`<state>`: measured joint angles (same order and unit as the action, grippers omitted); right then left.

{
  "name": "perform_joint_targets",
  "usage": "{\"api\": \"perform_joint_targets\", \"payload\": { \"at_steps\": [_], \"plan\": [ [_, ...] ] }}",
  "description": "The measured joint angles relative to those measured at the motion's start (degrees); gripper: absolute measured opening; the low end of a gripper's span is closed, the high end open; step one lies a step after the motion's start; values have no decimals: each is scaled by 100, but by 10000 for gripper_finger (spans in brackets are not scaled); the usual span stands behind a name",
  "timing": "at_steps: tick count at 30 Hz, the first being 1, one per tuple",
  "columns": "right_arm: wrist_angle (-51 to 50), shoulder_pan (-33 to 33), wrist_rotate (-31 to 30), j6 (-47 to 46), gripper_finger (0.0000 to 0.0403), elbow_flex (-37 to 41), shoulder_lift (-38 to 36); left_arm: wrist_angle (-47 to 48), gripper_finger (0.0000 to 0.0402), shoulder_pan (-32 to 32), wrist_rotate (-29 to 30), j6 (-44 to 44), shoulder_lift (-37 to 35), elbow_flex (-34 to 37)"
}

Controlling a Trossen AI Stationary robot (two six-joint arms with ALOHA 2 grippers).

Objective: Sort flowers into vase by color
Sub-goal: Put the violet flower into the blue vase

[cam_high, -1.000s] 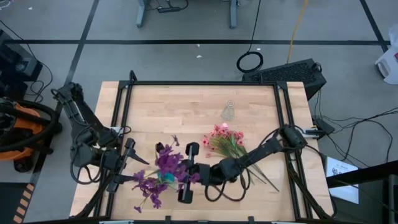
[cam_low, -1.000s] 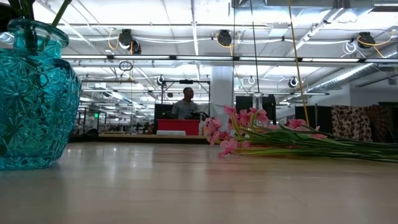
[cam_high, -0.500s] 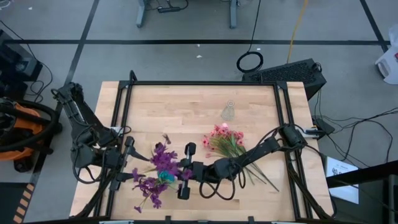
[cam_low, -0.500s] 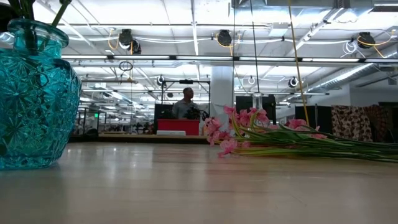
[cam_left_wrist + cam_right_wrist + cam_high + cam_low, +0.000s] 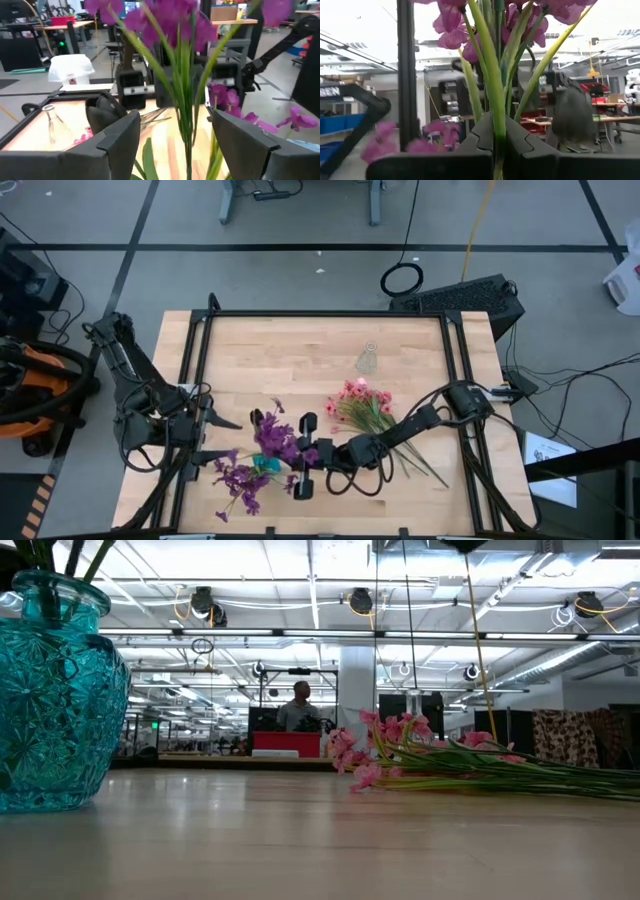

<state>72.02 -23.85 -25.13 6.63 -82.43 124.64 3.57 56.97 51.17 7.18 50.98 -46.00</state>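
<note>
Since the purple flowers (image 5: 268, 442) are light sprays on thin, springy stems, they look best pinched low on the stems, where the right gripper (image 5: 496, 145) is clamped on them above the teal vase (image 5: 55, 690). The left gripper (image 5: 190, 132) stands part open to the left of those stems, holding nothing, while the pink flowers (image 5: 362, 402) lie on the table (image 5: 300, 350).

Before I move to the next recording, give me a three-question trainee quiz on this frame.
1. True or false: the right gripper is shut on purple flower stems.
2. Which holds purple flowers: (a) the teal vase, (b) the clear glass vase?
3. Where are the pink flowers?

Key: 1. True; the left gripper has open jaws to the left of the stems. 2. (a). 3. Lying on the table, not in any vase.
</note>
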Motion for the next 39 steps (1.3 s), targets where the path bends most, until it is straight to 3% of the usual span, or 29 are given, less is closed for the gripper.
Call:
{"api": "perform_joint_targets", "payload": {
  "at_steps": [12,39],
  "plan": [
    [213,190,-26,-154,4,-1,396,-13,253,-12,46,2,1,43],
    [-1178,251,-5,-749,9,-10,402,42,253,-225,121,201,155,155]
  ]
}}
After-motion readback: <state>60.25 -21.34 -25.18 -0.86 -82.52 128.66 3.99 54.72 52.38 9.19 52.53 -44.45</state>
